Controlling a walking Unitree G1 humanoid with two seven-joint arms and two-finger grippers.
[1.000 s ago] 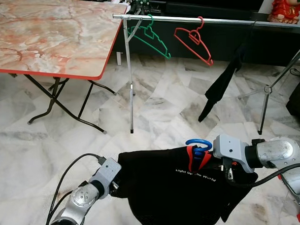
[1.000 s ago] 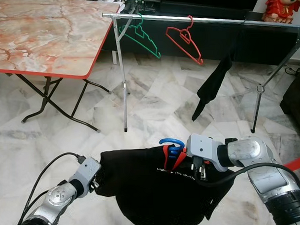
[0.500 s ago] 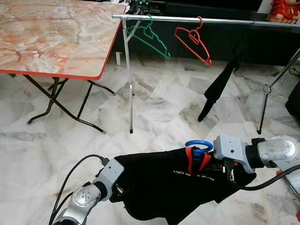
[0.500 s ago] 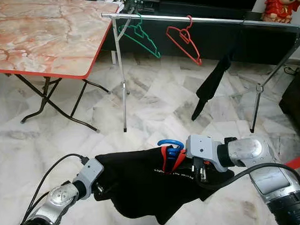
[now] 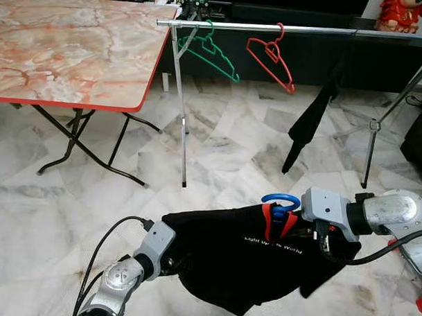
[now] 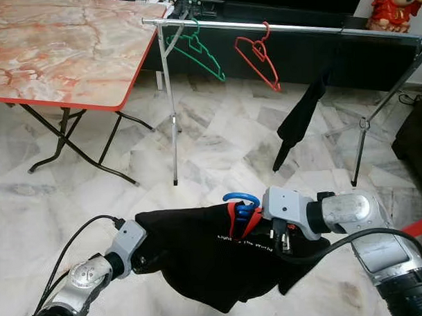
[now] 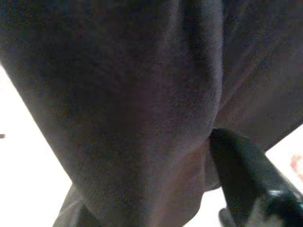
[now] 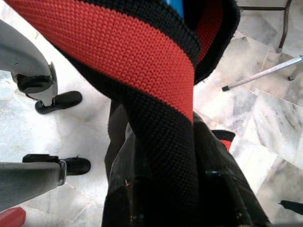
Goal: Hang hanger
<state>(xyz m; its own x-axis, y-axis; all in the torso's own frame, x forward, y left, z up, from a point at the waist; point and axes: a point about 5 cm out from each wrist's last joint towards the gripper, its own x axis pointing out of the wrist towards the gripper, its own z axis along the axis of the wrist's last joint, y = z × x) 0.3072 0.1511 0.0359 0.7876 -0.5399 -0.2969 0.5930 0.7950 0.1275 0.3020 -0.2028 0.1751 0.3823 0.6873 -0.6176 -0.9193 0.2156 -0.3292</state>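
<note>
A black shirt (image 5: 228, 258) with a red-and-black collar (image 8: 142, 61) hangs on a blue hanger, whose hook (image 5: 280, 199) sticks up at the neck. I hold it low over the floor, spread between both arms. My left gripper (image 5: 167, 259) is at the shirt's left edge, buried in the cloth; one black finger (image 7: 241, 189) presses against the fabric. My right gripper (image 5: 319, 243) is shut on the shirt at the collar, just right of the hook. Ahead, the silver clothes rail (image 5: 317, 29) carries a green hanger (image 5: 211, 50), a red hanger (image 5: 270, 55) and a black garment (image 5: 310, 123).
A marble-topped folding table (image 5: 68, 45) with a red edge stands at the left, beside the rail's upright (image 5: 182, 117). The rail's tripod leg (image 5: 376, 124) is at the right, before a dark cabinet. Marble floor lies between me and the rail.
The shirt's hanging lower part has swayed a little under the hanger. My left gripper has shifted slightly up and right with the cloth. The right gripper has barely moved.
</note>
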